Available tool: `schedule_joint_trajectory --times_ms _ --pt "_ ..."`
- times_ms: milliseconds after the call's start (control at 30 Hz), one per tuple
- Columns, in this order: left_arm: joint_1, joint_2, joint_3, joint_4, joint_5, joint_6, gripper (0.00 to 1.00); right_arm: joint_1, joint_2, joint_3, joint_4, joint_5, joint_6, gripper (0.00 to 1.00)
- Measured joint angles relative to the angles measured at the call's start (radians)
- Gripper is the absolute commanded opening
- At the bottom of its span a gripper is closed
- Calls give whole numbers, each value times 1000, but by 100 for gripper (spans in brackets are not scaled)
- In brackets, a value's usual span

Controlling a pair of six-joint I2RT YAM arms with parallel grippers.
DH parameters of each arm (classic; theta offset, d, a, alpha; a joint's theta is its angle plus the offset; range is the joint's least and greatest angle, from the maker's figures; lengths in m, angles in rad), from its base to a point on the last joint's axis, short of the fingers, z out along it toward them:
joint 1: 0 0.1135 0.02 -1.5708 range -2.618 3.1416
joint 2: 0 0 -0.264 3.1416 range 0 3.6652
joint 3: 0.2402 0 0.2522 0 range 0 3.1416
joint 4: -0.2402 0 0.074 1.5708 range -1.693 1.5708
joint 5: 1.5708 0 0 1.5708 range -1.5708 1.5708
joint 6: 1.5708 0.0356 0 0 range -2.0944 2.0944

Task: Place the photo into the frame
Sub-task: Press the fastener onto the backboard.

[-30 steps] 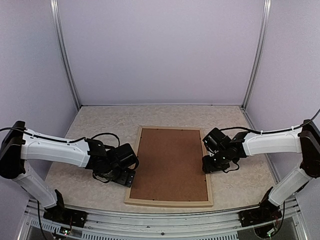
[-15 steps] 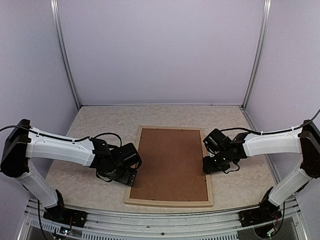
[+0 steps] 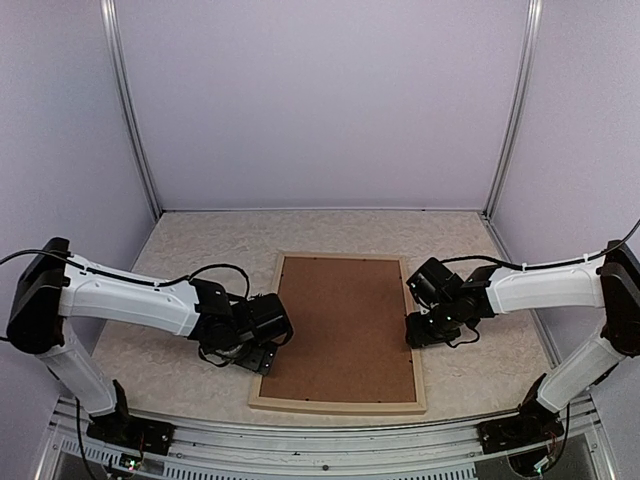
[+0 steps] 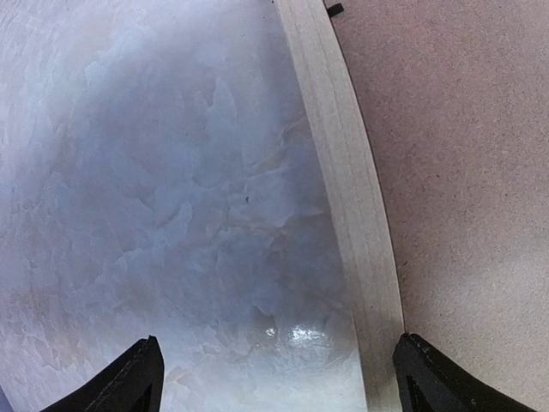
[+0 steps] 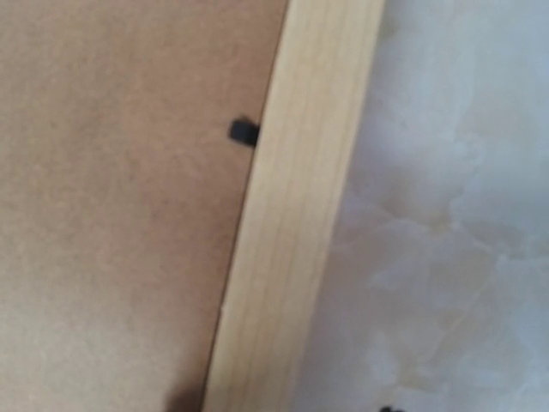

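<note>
The pale wood frame [image 3: 335,405] lies flat mid-table with a brown backing board [image 3: 345,325] filling it. The photo is out of view. My left gripper [image 3: 262,355] hangs low at the frame's left rail. In the left wrist view this left gripper [image 4: 274,390] is open, one fingertip [image 4: 137,378] over the table, the other [image 4: 437,382] over the rail [image 4: 343,172] and board edge. My right gripper [image 3: 425,328] points down at the right rail [image 5: 300,240]; its jaws are hidden. A small black tab [image 5: 244,131] sits at the board's edge.
The table top [image 3: 180,250] is pale marbled stone. Purple walls and metal posts [image 3: 135,110] close the back and sides. An aluminium rail [image 3: 300,455] with both arm bases runs along the near edge. Another black tab [image 4: 334,9] shows by the left rail.
My left arm has slid slightly right, its gripper still at the frame's left rail. The right arm and the frame have not moved.
</note>
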Motion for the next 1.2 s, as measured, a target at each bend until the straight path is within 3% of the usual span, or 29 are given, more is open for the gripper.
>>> schedule_joint_trajectory --times_ms 833,967,1200 --pt "-168 227 212 -187 -264 -76 97 0 4 -3 13 -9 0 51" --pt "-135 168 158 -113 -204 -66 97 -7 3 -2 10 -7 -5 53" --pt "81 -27 -14 112 46 20 94 -98 -35 -1 5 -35 -51 52"
